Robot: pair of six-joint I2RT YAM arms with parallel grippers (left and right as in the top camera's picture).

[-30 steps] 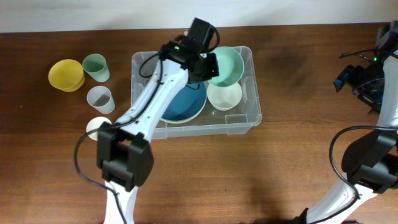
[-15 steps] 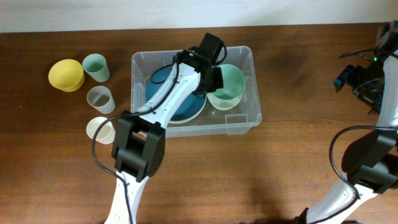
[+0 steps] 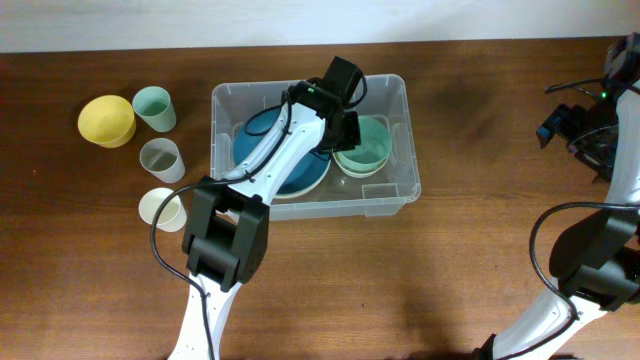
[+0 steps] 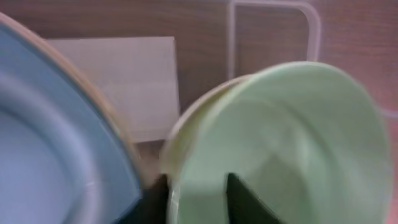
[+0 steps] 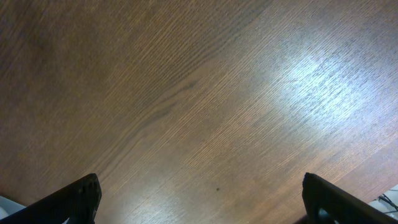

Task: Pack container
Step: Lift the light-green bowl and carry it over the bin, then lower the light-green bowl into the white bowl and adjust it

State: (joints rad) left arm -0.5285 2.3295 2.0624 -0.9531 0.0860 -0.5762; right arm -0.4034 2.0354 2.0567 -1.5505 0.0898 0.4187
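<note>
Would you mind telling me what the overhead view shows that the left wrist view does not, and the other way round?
Only overhead: the yellow bowl, the green cup, grey cup and cream cup outside the container, and the right arm. Only left wrist: the white label on the container's base, and the left fingers straddling the rim of the green bowl. Both: the green bowl beside the blue bowl inside the container.

— Where is the container (image 3: 398,190) sitting?
— It's sitting upright mid-scene, long side running left to right. It's clear and rectangular with rounded corners, holding a blue bowl (image 3: 300,172) and a green bowl (image 3: 368,140).
</note>
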